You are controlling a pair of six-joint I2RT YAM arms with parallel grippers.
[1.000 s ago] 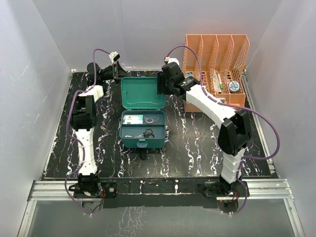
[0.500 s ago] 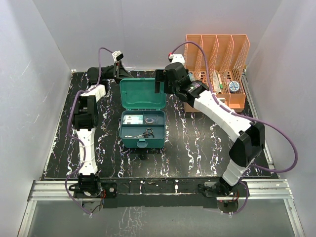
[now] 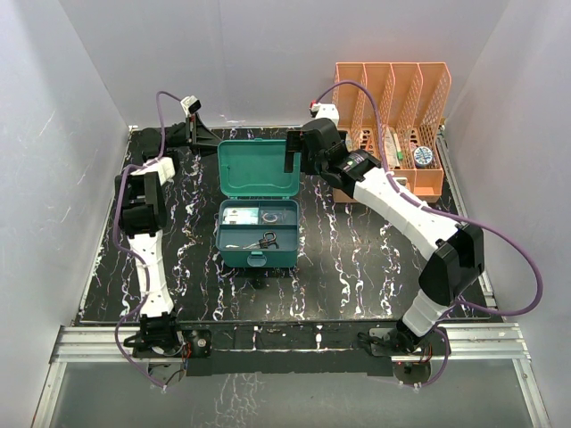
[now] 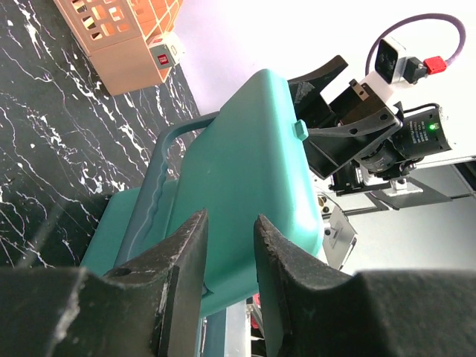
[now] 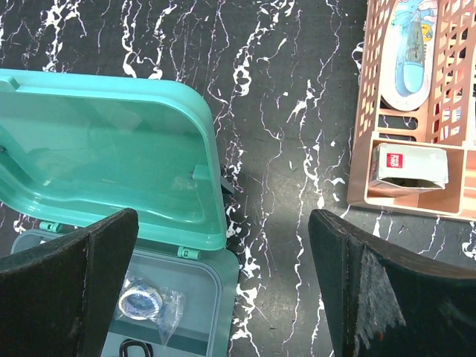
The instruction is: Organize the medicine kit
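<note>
Above: found medicine kit [image 3: 257,169] open, partly stocked; more in orange rack [image 3: 393,85] right of it, so judged unfinished. Left wrist: left gripper [image 4: 230,223] behind kit, jaws narrowly parted, empty. Right wrist: right gripper [image 5: 223,216] over kit, jaws spread wide, empty.

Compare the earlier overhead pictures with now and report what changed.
The right gripper opened wide beside the right edge of the lid, its elbow swinging out to the right. The left gripper shifted left along the back edge, holding nothing. The medicine kit stayed open, lid up; the orange rack did not move.
</note>
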